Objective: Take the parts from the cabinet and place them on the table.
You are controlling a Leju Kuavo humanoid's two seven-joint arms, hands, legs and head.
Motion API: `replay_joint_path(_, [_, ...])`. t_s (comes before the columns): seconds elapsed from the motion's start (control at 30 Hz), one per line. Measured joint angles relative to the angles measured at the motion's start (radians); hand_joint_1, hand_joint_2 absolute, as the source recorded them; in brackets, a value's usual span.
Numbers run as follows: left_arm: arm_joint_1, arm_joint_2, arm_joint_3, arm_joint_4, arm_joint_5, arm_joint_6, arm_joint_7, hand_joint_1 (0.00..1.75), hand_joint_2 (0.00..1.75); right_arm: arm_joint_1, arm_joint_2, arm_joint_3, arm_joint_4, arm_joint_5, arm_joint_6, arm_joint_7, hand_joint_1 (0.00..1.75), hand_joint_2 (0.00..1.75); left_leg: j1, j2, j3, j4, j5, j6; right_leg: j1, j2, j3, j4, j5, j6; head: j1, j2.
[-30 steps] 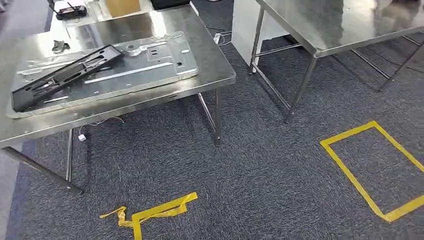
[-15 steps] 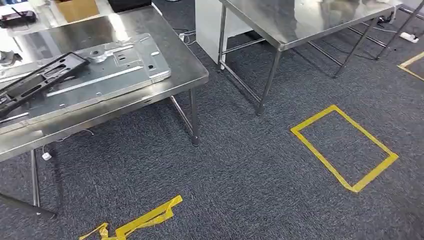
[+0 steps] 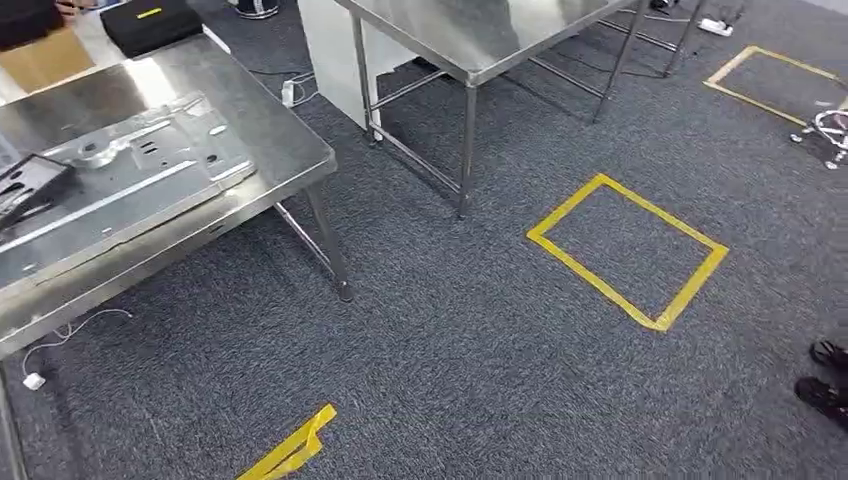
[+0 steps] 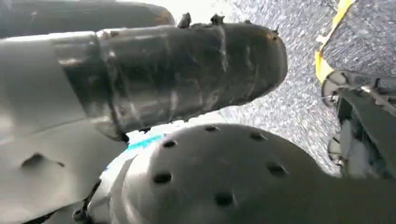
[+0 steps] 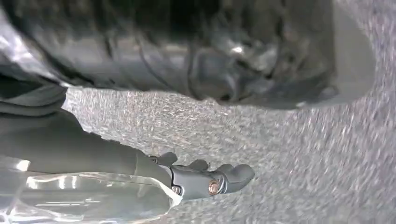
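Dark grey carpet floor (image 3: 480, 360) covers most of the head view. A steel bench (image 3: 270, 130) stands at the left, its near right corner leg (image 3: 330, 245) down on the carpet. A second steel bench (image 3: 470, 35) stands farther off, right of the first and apart from it.

The task's parts lie on the left bench. A large silver metal plate (image 3: 130, 180) lies flat, reaching close to the bench's near edge. A black frame part (image 3: 25, 185) rests on the plate's left end and is cut off by the picture's edge.

A rectangle of yellow tape (image 3: 625, 250) is stuck to the floor right of the benches. A black case (image 3: 150, 22) sits at the far end of the left bench. A loose strip of yellow tape (image 3: 290, 455) lies on the near floor. Dark feet show at the right edge.

In the right wrist view the right robot hand (image 5: 205, 179) hangs over the carpet, its fingers loosely apart and holding nothing. The left robot hand (image 4: 42, 154) shows as a grey cover close to the camera; I cannot tell whether it is open or closed.
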Motion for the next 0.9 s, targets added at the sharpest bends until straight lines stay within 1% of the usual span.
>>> replay_joint_path(0.03, [0.003,0.0,0.0,0.0,0.0,0.001,0.0,0.0,0.0,0.001,0.0,0.0,0.001,-0.004,0.0,0.003,0.0,0.0,0.0,-0.002,-0.024,0.046,-0.006,0.0,0.0,0.017,-0.001,0.002,0.0,0.0,-0.001,0.0])
replay_joint_path(0.07, [0.004,0.0,0.0,0.0,0.0,0.001,0.0,0.0,0.0,0.002,0.0,0.0,0.002,-0.005,0.0,0.003,0.0,0.0,0.0,-0.004,-0.022,0.036,0.017,0.001,0.0,0.033,0.0,0.004,0.0,0.0,0.0,0.0])
replay_joint_path(0.1, [0.003,0.0,0.0,0.0,0.0,0.002,0.0,0.0,0.0,0.003,0.0,0.0,0.003,-0.006,0.0,0.003,0.0,0.0,0.001,-0.006,-0.002,-0.015,0.058,0.002,-0.001,0.048,0.0,0.007,-0.001,0.002,-0.001,0.0])
replay_joint_path(0.13, [0.003,0.0,0.0,0.0,0.0,0.002,0.0,0.0,0.0,0.004,0.0,0.0,0.004,-0.006,0.0,0.003,0.0,0.0,0.002,-0.014,0.031,-0.094,0.106,0.004,-0.001,0.063,0.001,0.01,-0.002,0.004,-0.001,0.0])
replay_joint_path(0.17, [0.003,0.0,0.0,0.0,0.0,0.002,0.0,0.0,0.0,0.003,0.0,0.0,0.004,-0.006,0.0,0.003,0.0,0.0,0.004,-0.032,0.067,-0.177,0.149,0.007,-0.002,0.075,0.001,0.012,-0.004,0.007,-0.001,0.0])
replay_joint_path(0.2, [0.004,0.0,0.0,0.0,0.0,0.003,0.0,0.0,0.0,0.003,0.0,0.0,0.004,-0.006,0.0,0.003,0.0,0.0,0.008,-0.091,0.095,-0.247,0.171,0.01,-0.002,0.088,-0.002,0.015,-0.006,0.011,-0.001,0.0])
replay_joint_path(0.23, [0.002,-0.001,0.0,0.0,-0.001,0.003,0.002,0.0,0.0,0.0,0.0,0.0,0.005,-0.008,0.0,0.004,0.0,0.0,0.011,-0.099,0.101,-0.268,0.162,0.015,0.003,0.103,-0.01,0.03,-0.011,0.021,0.001,0.0])
replay_joint_path(0.27, [0.003,-0.002,0.0,0.0,-0.002,0.003,0.002,0.0,0.0,0.0,0.0,0.0,0.005,-0.01,0.0,0.004,0.0,0.0,0.008,-0.089,0.098,-0.263,0.162,0.017,0.0,0.111,-0.013,0.026,-0.008,0.028,0.003,0.0])
replay_joint_path(0.3, [0.0,-0.006,0.0,0.0,-0.004,0.004,0.002,0.0,0.0,0.003,0.0,0.0,0.005,-0.011,0.0,0.004,0.0,0.0,0.003,-0.08,0.098,-0.26,0.16,0.026,-0.003,0.121,-0.016,0.02,-0.006,0.036,0.0,0.0])
replay_joint_path(0.33, [-0.001,-0.009,0.0,0.0,-0.008,0.005,0.001,0.0,0.0,0.007,-0.001,0.0,0.006,-0.011,0.0,0.006,0.0,0.0,0.003,-0.067,0.1,-0.263,0.164,0.033,-0.005,0.134,-0.017,0.017,-0.003,0.045,0.0,0.0])
replay_joint_path(0.37, [-0.002,-0.017,-0.001,0.0,-0.01,0.005,0.001,0.0,0.0,0.008,-0.004,0.0,0.007,-0.011,0.0,0.008,0.0,0.0,0.01,-0.052,0.101,-0.271,0.17,0.043,-0.005,0.131,-0.017,0.023,-0.006,0.05,0.001,0.0])
replay_joint_path(0.4, [-0.003,-0.02,-0.001,0.0,-0.011,0.007,0.001,0.0,0.0,0.009,-0.002,0.0,0.007,-0.01,0.0,0.01,0.0,0.0,0.009,-0.04,0.102,-0.273,0.172,0.048,0.0,0.069,-0.03,0.052,-0.026,0.052,0.003,0.0])
replay_joint_path(0.43, [-0.001,-0.025,-0.001,0.0,-0.012,0.007,0.003,0.0,0.0,0.005,-0.004,0.0,0.008,-0.009,0.0,0.013,0.0,0.0,0.006,-0.028,0.101,-0.273,0.172,0.054,-0.001,0.031,-0.065,0.12,-0.067,0.054,0.005,0.0])
replay_joint_path(0.47, [0.0,-0.029,-0.001,0.0,-0.015,0.007,0.003,0.0,0.0,0.002,-0.005,0.0,0.008,-0.009,0.003,0.017,0.0,0.0,0.003,-0.014,0.1,-0.273,0.171,0.056,-0.001,0.012,-0.107,0.206,-0.11,0.057,0.005,0.0])
replay_joint_path(0.5, [0.003,-0.032,-0.001,0.001,-0.017,0.007,0.005,0.0,0.0,0.0,-0.007,0.0,0.008,-0.009,0.012,0.022,0.0,0.0,0.001,0.001,0.099,-0.273,0.17,0.058,-0.001,0.003,-0.148,0.289,-0.144,0.06,0.005,0.0])
replay_joint_path(0.53, [0.004,-0.035,-0.002,0.001,-0.022,0.007,0.008,0.0,0.0,0.001,-0.008,0.0,0.009,-0.008,0.022,0.031,0.0,0.0,-0.001,0.015,0.097,-0.273,0.169,0.06,-0.001,0.0,-0.179,0.353,-0.163,0.061,0.005,0.0])
replay_joint_path(0.57, [0.004,-0.037,-0.003,0.001,-0.024,0.008,0.008,0.0,0.0,0.001,-0.009,0.0,0.009,-0.006,0.027,0.035,0.0,0.0,-0.002,0.025,0.098,-0.273,0.168,0.061,-0.001,-0.002,-0.186,0.366,-0.161,0.06,0.005,0.0])
replay_joint_path(0.6, [0.003,-0.04,-0.004,0.001,-0.026,0.009,0.01,0.0,0.0,0.003,-0.011,0.0,0.009,-0.005,0.035,0.042,0.0,0.0,-0.005,0.039,0.098,-0.273,0.167,0.062,-0.001,-0.004,-0.167,0.327,-0.13,0.056,0.005,0.0])
replay_joint_path(0.63, [0.002,-0.043,-0.004,0.001,-0.027,0.01,0.011,0.0,0.0,0.005,-0.014,0.0,0.01,-0.005,0.036,0.045,0.0,0.0,-0.007,0.048,0.1,-0.273,0.166,0.062,0.0,-0.009,-0.131,0.257,-0.093,0.05,0.005,0.0])
replay_joint_path(0.67, [0.0,-0.048,-0.005,0.001,-0.03,0.01,0.011,0.0,0.0,0.006,-0.018,0.0,0.01,-0.005,0.037,0.047,0.0,0.0,-0.01,0.059,0.103,-0.273,0.164,0.061,0.004,-0.026,-0.073,0.151,-0.048,0.038,0.005,0.0])
replay_joint_path(0.7, [-0.001,-0.051,-0.005,0.001,-0.03,0.01,0.011,0.0,0.0,0.003,-0.023,0.0,0.01,-0.004,0.037,0.048,0.0,0.0,-0.012,0.069,0.107,-0.273,0.162,0.06,0.015,-0.072,-0.019,0.058,-0.021,0.022,0.005,0.0])
replay_joint_path(0.73, [0.0,-0.057,-0.005,0.001,-0.03,0.009,0.011,0.0,0.0,-0.001,-0.026,0.0,0.01,-0.001,0.037,0.048,0.0,0.0,-0.019,0.079,0.109,-0.27,0.157,0.054,0.024,-0.109,-0.005,0.021,-0.025,0.011,0.005,0.0])
replay_joint_path(0.77, [0.0,-0.057,-0.005,0.001,-0.03,0.007,0.011,0.0,0.0,-0.004,-0.026,0.0,0.01,0.005,0.037,0.048,0.0,0.0,-0.017,0.084,0.11,-0.272,0.155,0.049,0.023,-0.095,-0.005,0.021,-0.02,0.017,0.002,0.0])
replay_joint_path(0.8, [-0.002,-0.059,-0.005,0.001,-0.03,0.007,0.011,0.0,0.0,-0.003,-0.028,0.0,0.01,0.01,0.042,0.048,0.0,0.0,-0.016,0.099,0.115,-0.273,0.153,0.043,0.025,-0.077,-0.008,0.022,-0.019,0.014,0.003,0.0])
replay_joint_path(0.83, [-0.003,-0.059,-0.005,0.001,-0.029,0.005,0.01,0.0,0.0,-0.001,-0.029,0.001,0.01,0.013,0.045,0.048,0.0,0.0,-0.015,0.109,0.12,-0.277,0.152,0.04,0.026,-0.067,-0.007,0.021,-0.019,0.013,0.003,0.0])
replay_joint_path(0.87, [-0.006,-0.059,-0.005,0.001,-0.027,0.004,0.008,0.0,0.0,0.0,-0.031,0.001,0.01,0.013,0.046,0.047,0.0,0.0,-0.016,0.12,0.126,-0.281,0.151,0.034,0.024,-0.053,-0.003,0.009,-0.015,0.008,0.003,0.0])
replay_joint_path(0.9, [-0.007,-0.058,-0.005,0.001,-0.023,0.003,0.006,0.0,0.0,0.0,-0.03,0.001,0.011,0.014,0.047,0.046,0.0,0.0,-0.013,0.1,0.133,-0.279,0.142,0.027,0.012,-0.042,0.013,-0.009,-0.001,0.005,0.003,0.0])
